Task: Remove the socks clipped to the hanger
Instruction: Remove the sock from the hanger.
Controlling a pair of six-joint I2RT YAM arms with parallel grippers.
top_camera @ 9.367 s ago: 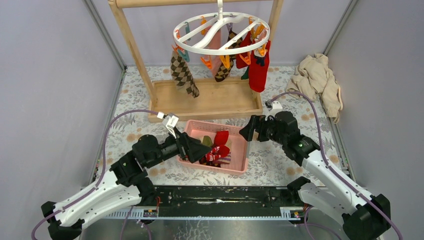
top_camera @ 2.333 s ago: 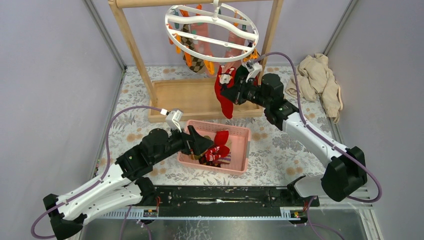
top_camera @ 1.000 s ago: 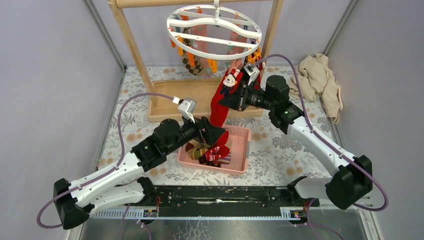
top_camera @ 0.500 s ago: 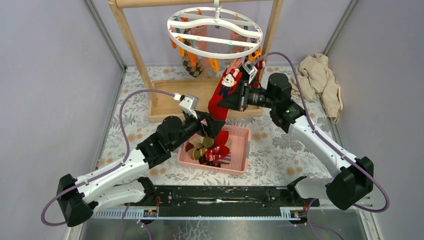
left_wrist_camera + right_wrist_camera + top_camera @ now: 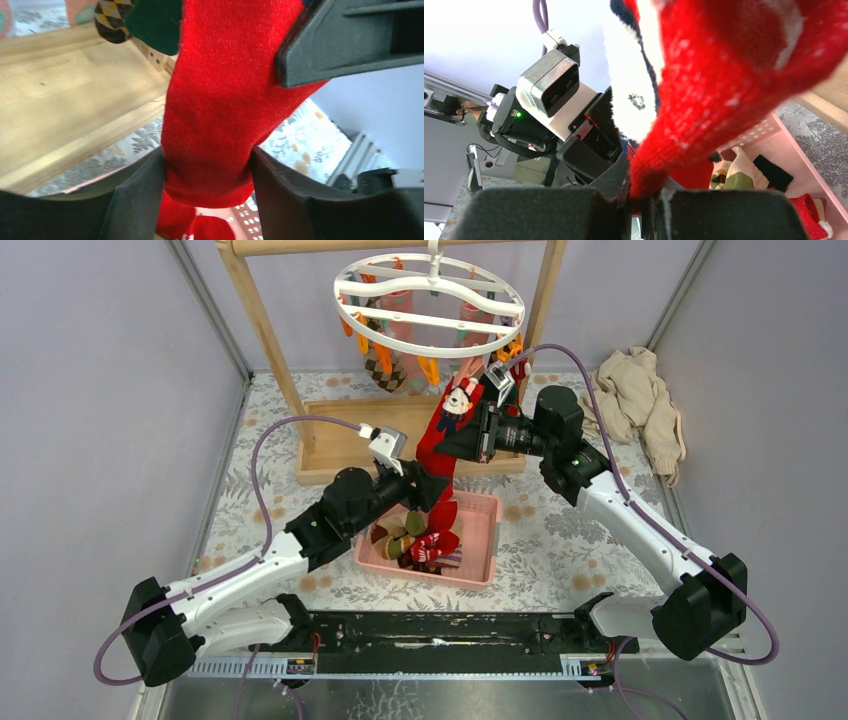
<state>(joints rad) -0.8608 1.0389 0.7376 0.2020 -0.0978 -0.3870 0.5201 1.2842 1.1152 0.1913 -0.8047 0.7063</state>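
Pinching the upper part of a red sock (image 5: 438, 445) with a white animal face on it, the right jaws are closed tight on the cloth. The right wrist view shows it squeezed between the two dark fingers (image 5: 549, 215). From that grip the sock hangs down toward the left jaws. These stand wide, with one finger (image 5: 135, 205) at each side of the sock's lower end. The cloth touches both fingers, but I cannot tell whether they press it.

Just above and behind the right jaws hangs the hanger (image 5: 440, 348), a white ring on the wooden rack (image 5: 262, 330). Orange clips hold the other socks (image 5: 385, 365) under it, argyle and pink among them. The red sock's top edge reaches up close to the ring, but I cannot tell whether a clip holds it.

Directly below the left jaws sits a pink basket (image 5: 488, 535) with loose socks (image 5: 432, 545) in it. Beyond the left jaws lies the rack's wooden base (image 5: 65, 115). Well to the right of the right jaws, a beige cloth heap (image 5: 640, 405) lies on the worktop (image 5: 560, 540).
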